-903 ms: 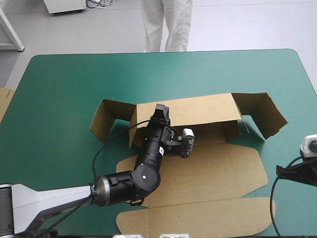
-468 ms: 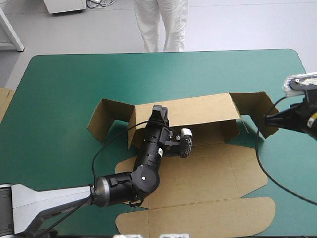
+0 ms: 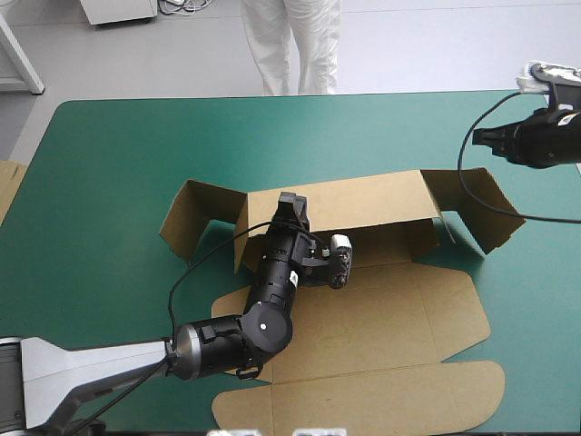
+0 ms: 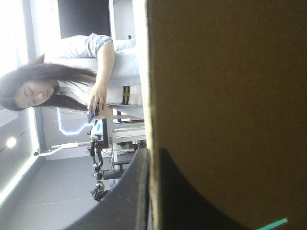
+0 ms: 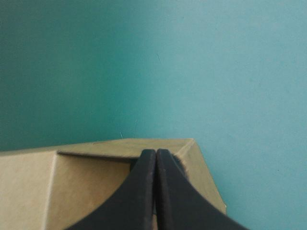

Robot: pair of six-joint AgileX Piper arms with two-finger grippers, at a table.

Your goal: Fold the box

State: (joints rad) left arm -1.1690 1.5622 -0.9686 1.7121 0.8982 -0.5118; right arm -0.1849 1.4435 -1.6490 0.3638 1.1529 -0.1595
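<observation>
The brown box [image 3: 381, 309] lies mid-table with its base and lid flat. Its long far wall [image 3: 363, 200] stands raised, with flaps spread at both ends. My left gripper [image 3: 292, 207] is shut on that wall's top edge near its left end. In the left wrist view the board [image 4: 225, 96] fills the right half, and the left gripper [image 4: 152, 152] has one black finger on each face of it. My right gripper [image 3: 479, 136] hovers shut and empty near the table's far right corner. In its own view the right gripper [image 5: 156, 152] points over the right end flap [image 5: 86, 182].
An edge of more brown board [image 3: 7, 186] shows at the table's left edge. The teal-green cover [image 3: 127, 163] lies bare to the left of the box and beyond it. The box's near lid flap [image 3: 363, 400] reaches close to the table's front edge.
My right gripper has swung from low at the table's right edge, past the right end flap, to the far right corner. The left arm has held the wall almost still.
</observation>
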